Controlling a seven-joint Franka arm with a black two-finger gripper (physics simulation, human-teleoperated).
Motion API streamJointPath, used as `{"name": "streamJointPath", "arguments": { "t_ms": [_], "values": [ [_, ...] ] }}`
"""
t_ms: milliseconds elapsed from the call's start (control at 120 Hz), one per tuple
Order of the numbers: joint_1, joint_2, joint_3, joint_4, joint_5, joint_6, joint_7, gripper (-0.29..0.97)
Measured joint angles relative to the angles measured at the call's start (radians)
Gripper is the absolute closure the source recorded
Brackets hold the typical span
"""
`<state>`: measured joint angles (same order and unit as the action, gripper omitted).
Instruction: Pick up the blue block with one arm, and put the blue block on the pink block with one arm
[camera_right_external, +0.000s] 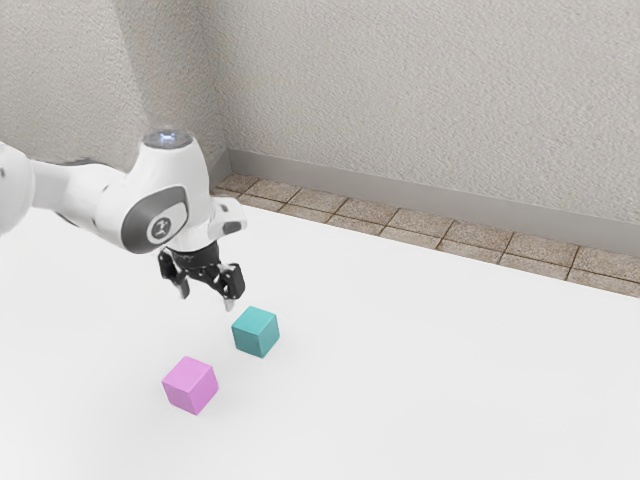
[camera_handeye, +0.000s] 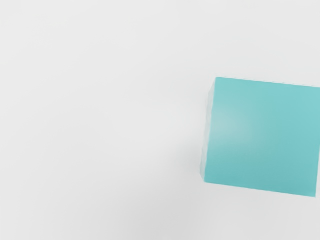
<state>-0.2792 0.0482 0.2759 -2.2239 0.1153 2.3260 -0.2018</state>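
A teal-blue block (camera_right_external: 255, 331) rests on the white table, and the wrist view looks down on its top face (camera_handeye: 262, 135). A pink block (camera_right_external: 190, 384) lies on the table a short way nearer the front, apart from the blue one. My black gripper (camera_right_external: 206, 291) hovers above the table, just up and toward the exterior view's left of the blue block. Its fingers are spread open with nothing between them, and neither finger touches a block.
The white table (camera_right_external: 420, 370) stretches toward the exterior view's right and front. Beyond its far edge lie a brown tiled floor strip (camera_right_external: 450, 235) and a grey textured wall (camera_right_external: 420, 90).
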Motion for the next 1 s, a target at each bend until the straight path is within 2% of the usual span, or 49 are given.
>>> {"name": "streamJointPath", "arguments": {
  "t_ms": [117,217,633,1000],
  "values": [
    [-0.024,0.021,0.001,0.038,-0.076,0.036,0.035,0.02],
    [-0.062,0.058,0.002,0.076,-0.111,0.053,0.051,0.02],
    [-0.074,0.115,-0.001,0.038,-0.189,0.074,0.188,0.02],
    [-0.064,0.152,-0.003,0.031,-0.205,0.107,0.321,0.02]
  ]
}}
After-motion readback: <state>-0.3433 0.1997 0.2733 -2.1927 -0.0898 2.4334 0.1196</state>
